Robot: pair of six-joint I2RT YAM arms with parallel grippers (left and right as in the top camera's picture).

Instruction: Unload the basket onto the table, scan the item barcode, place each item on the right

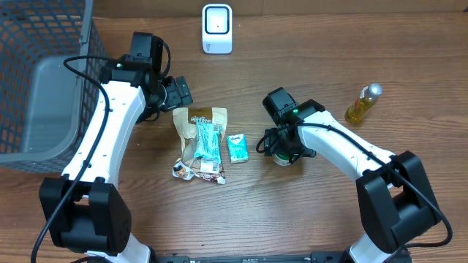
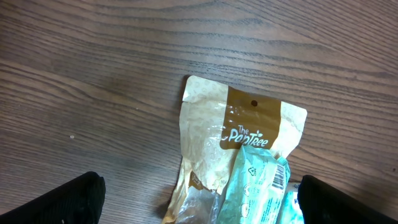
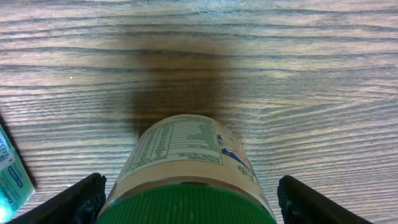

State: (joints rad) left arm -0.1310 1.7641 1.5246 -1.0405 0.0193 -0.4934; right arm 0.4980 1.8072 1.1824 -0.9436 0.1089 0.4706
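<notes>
Where the right gripper [image 3: 198, 200] straddles the jar [image 3: 186, 149], contact is unclear.

Brown wood-grain table [image 1: 292, 226] fills the scene, its grain running side to side under soft, even light. A dark shadow lies on the wood just ahead of the right gripper [image 3: 191, 205]. A grey mesh basket [image 1: 44, 66] stands to the left of the left gripper [image 1: 180, 92].
</notes>
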